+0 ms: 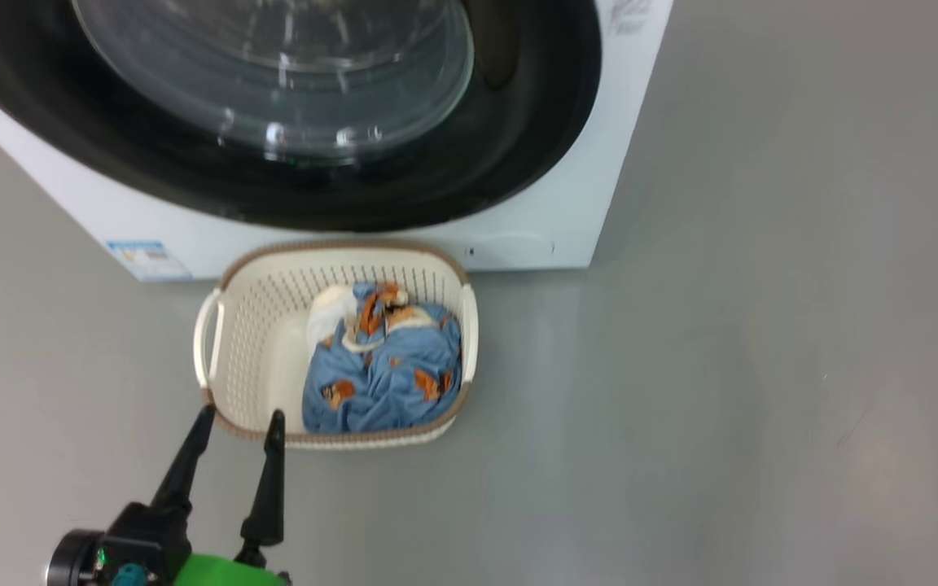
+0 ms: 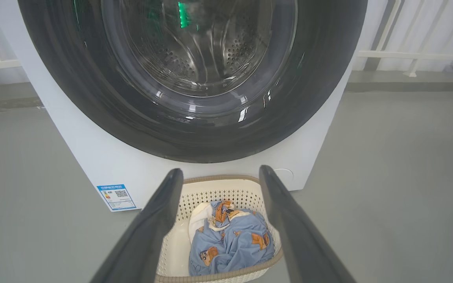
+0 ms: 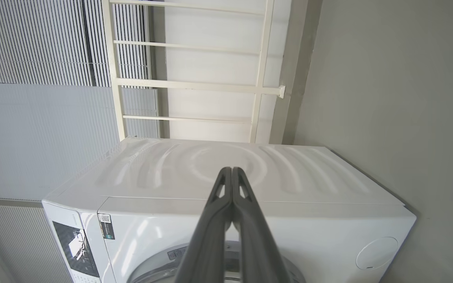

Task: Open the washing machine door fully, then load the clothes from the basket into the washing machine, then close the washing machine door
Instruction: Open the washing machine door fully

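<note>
Left claw (image 1: 241, 415) hangs spread wide, its two tips well above and short of the one basket (image 1: 261, 325) on the grey floor (image 1: 721, 366). Inside, a single heap of clothes (image 1: 387, 370) lies against the basket's right wall, and there are two loop handles at the sides. To the right is wide bare floor. Just beyond stands the washing machine (image 1: 575, 187), with the washing machine door (image 1: 355, 199) shut. There's one blue label (image 1: 147, 259) at its lower left corner, print too small to read. Right claw (image 3: 231, 173), fingers pressed together, points at the machine's top front edge.

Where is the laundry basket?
The basket sits on the floor just before the washing machine, left of centre in the head view, holding the clothes.
</note>
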You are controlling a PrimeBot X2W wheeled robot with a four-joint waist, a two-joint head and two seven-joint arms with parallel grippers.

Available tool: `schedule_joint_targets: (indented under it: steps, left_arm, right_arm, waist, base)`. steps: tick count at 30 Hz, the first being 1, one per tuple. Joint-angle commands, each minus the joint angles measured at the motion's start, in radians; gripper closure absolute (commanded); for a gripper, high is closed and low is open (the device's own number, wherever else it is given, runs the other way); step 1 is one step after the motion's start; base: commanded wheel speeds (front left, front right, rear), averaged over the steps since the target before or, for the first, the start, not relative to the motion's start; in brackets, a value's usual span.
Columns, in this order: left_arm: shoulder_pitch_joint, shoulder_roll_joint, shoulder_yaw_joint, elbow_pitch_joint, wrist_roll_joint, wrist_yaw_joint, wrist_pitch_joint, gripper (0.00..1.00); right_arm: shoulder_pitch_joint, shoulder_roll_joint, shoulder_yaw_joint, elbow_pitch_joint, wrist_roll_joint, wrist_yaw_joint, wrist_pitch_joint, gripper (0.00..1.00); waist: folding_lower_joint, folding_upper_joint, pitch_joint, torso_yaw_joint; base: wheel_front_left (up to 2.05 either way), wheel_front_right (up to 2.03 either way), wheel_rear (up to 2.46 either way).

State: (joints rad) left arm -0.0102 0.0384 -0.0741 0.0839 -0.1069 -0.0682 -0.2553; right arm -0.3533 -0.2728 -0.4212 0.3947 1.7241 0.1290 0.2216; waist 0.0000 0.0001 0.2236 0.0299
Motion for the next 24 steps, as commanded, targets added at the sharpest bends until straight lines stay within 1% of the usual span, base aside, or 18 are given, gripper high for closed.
schedule_joint_targets:
  steps: [1,6,10,11,16,24]
  left_arm:
    - [-0.030,0.012,0.025,-0.034,-0.023,0.012,-0.006,0.00]
    - [-0.038,0.012,-0.009,-0.086,-0.061,0.053,-0.006,0.00]
    - [-0.033,0.012,-0.042,-0.114,-0.095,0.083,-0.006,0.00]
    - [-0.029,0.012,-0.058,-0.124,-0.107,0.096,-0.006,0.00]
    - [-0.029,0.012,-0.102,-0.143,-0.128,0.125,-0.006,0.00]
    - [-0.045,0.012,-0.139,-0.153,-0.141,0.146,-0.006,0.00]
  right_arm:
    - [-0.038,-0.035,0.005,-0.018,0.002,0.002,0.023,1.00]
    - [-0.139,-0.063,-0.052,0.002,-0.005,0.002,0.113,1.00]
    - [-0.198,-0.085,-0.081,0.009,-0.033,0.002,0.164,1.00]
    - [-0.224,-0.091,-0.080,0.004,-0.051,0.002,0.192,1.00]
    - [-0.292,-0.100,-0.048,-0.022,-0.095,0.002,0.253,1.00]
    - [-0.404,-0.099,0.018,-0.069,-0.131,0.002,0.329,1.00]
  waist:
    - [0.0000,-0.0001,0.101,0.039]
    - [0.0000,-0.0001,0.168,0.083]
    - [0.0000,-0.0001,0.199,0.115]
    - [0.0000,-0.0001,0.209,0.127]
    - [0.0000,-0.0001,0.235,0.149]
    - [0.0000,-0.0001,0.273,0.167]
  base:
    - [0.00,0.00,0.00]
    - [0.00,0.00,0.00]
    - [0.00,0.00,0.00]
    - [0.00,0.00,0.00]
    - [0.00,0.00,0.00]
    - [0.00,0.00,0.00]
